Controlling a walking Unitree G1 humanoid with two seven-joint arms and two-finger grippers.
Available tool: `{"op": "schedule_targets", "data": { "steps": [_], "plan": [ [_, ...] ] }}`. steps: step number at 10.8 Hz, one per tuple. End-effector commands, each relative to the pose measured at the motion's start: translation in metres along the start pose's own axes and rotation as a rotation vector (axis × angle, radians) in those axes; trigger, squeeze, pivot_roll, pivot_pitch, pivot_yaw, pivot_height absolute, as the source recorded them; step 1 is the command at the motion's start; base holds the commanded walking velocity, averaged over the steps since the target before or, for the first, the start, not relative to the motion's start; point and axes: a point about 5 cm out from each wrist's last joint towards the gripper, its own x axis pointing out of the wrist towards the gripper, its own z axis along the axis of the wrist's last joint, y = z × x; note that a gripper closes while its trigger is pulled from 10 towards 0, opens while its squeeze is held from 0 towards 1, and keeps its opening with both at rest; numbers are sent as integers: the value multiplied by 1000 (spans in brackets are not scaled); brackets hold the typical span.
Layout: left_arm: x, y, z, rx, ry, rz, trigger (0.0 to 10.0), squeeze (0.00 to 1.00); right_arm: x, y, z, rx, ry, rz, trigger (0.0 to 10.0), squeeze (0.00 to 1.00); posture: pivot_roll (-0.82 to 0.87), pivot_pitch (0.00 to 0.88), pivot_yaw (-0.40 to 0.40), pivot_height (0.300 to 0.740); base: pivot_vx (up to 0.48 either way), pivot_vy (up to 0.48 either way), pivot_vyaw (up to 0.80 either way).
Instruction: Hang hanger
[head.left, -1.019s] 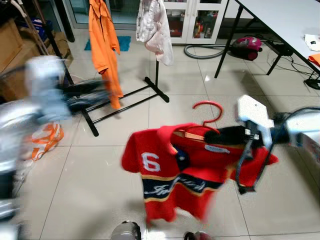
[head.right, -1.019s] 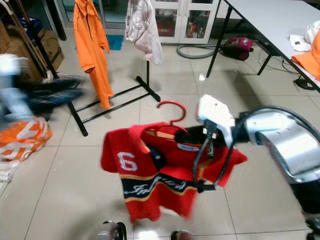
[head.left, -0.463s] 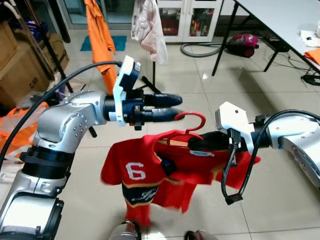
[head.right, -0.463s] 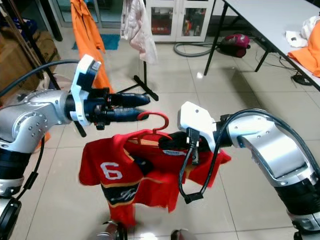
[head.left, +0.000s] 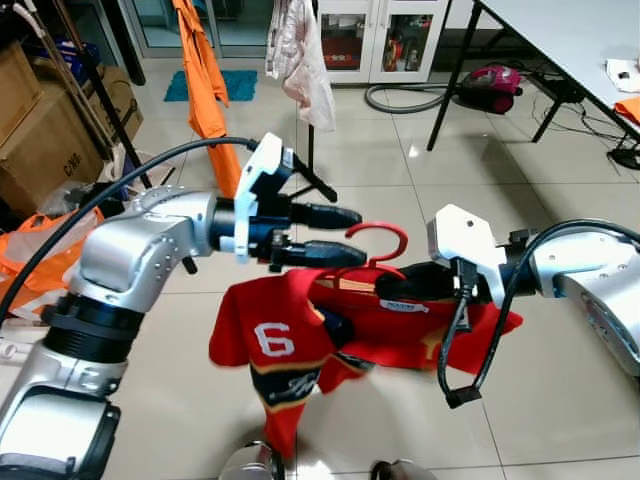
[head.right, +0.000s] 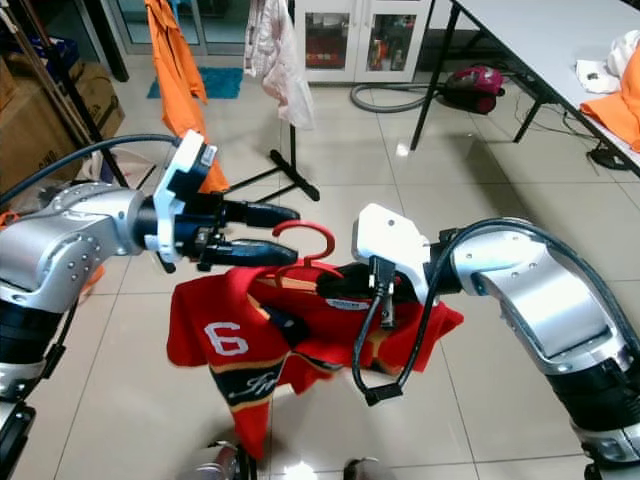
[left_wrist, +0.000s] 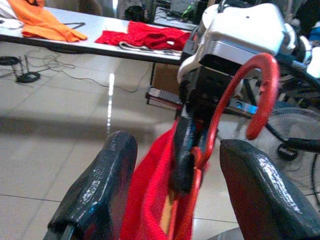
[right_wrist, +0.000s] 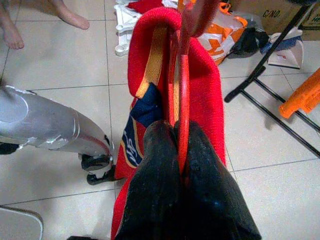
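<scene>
a big white number "6" is on the red short-sleeve jersey shirt (head.left: 290, 345), on the part by its sleeve. lower down, a dark blue band w/ gold stripes (head.left: 283, 385) has white curly writing on it, too folded to read. a small white neck tag (head.left: 404, 306) inside the collar has tiny print, too small to read. the brown cardboard box (right_wrist: 280, 9) has black letters that look like "c/no.", cut off at the edge.
</scene>
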Motion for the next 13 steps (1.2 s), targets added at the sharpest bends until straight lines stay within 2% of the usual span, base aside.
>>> {"op": "schedule_targets", "data": {
  "steps": [1, 3, 5, 8, 9, 10, 13],
  "plan": [
    [-2, -2, -1, 4, 8, -11, 10000, 0, -1, -2, 9, -36, -7, -5, 10000, 0, -56, 105, 43, 740, 0, 0, 0],
    [1, -7, -4, 11, 23, -41, 10000, 0, -1, -3, 9, -37, -4, -8, 10000, 0, -53, 109, 38, 740, 0, 0, 0],
    [8, -10, -16, 9, 46, -57, 10000, 0, 0, -4, 12, -44, -9, -5, 10000, 0, -55, 110, 37, 740, 0, 0, 0],
    [14, -5, -30, 34, 108, -28, 10000, 0, 0, -5, 15, -54, -13, -6, 10000, 0, -58, 110, 39, 740, 0, 0, 0],
    [13, -3, -31, 36, 113, -19, 2706, 0, 0, -5, 15, -56, -13, -5, 10000, 0, -58, 110, 42, 740, 0, 0, 0],
    [12, -2, -31, 29, 118, -23, 0, 0, 0, -5, 16, -57, -15, -6, 10000, 0, -58, 110, 42, 740, 0, 0, 0],
    [10, -2, -33, 27, 119, -47, 0, 0, -1, -6, 16, -63, -7, -7, 10000, 0, -58, 109, 42, 740, 0, 0, 0]
  ]
}}
